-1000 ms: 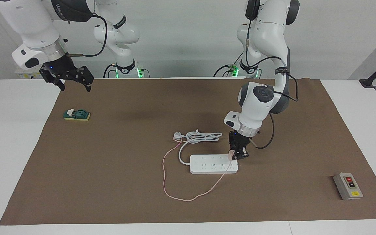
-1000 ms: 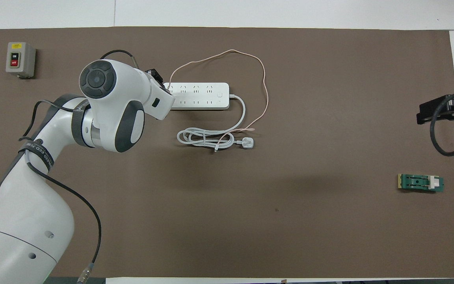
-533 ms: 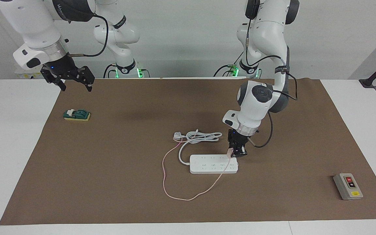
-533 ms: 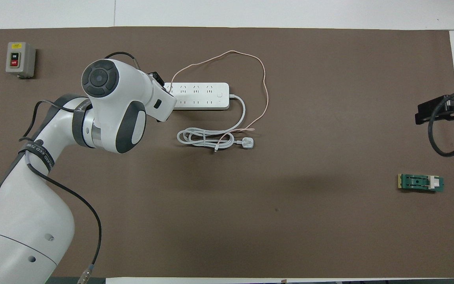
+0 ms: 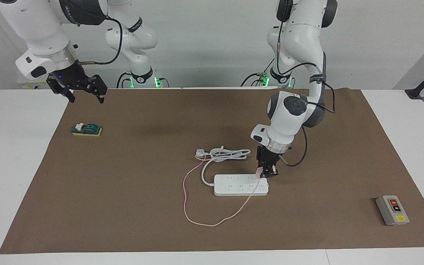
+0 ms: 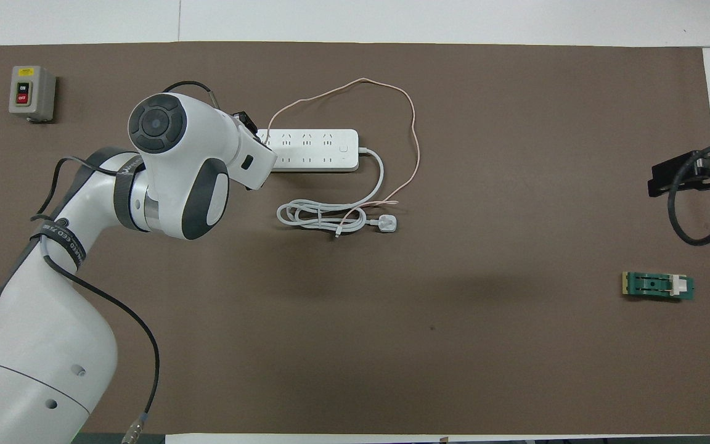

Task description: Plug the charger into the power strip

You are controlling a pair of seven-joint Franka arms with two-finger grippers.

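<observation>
The left tool [image 5: 264, 174], clamped on the charger [image 5: 259, 172] just above the strip [image 5: 240, 184], may miss the socket if the pins are tilted.

Evenly and brightly lit from above, with no glare on the brown mat [image 5: 123, 184] and only soft, diffuse shadows: a faint dark smear near the mat's middle [image 6: 453, 287] and thin shade hugging the power strip [image 5: 240, 185]. Sharp across both views, without motion blur. Slightly bowed along the mat's edges in the overhead view; green glow at the arm bases [image 5: 144, 81] in the facing view.
</observation>
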